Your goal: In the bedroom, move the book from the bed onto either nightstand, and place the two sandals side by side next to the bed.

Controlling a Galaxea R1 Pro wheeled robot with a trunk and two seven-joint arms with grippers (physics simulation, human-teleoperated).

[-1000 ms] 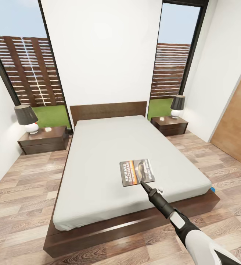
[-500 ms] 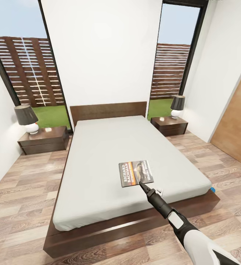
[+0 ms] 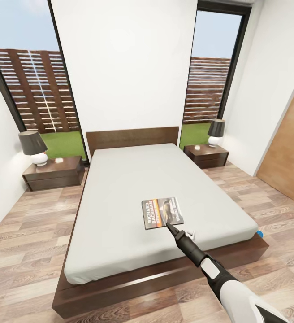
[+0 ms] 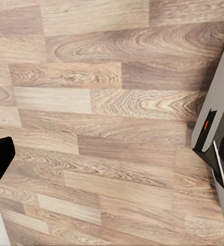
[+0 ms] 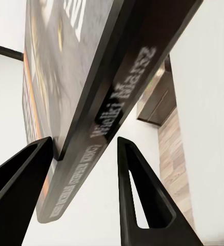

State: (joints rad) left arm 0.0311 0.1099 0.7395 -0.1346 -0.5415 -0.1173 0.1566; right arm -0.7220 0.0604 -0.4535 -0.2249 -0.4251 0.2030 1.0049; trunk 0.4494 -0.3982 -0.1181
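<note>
the book [image 3: 162, 211] is being shifted slightly leftward above the bed [image 3: 120, 211] compared with a second ago. the right gripper [image 5: 83, 154] fingers are straddling its edge, one on each face; it is gripped and already lifted.

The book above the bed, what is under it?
The book is held above the bed's pale mattress. The right end effector meets its near edge. Anything beneath the cover is hidden.
</note>
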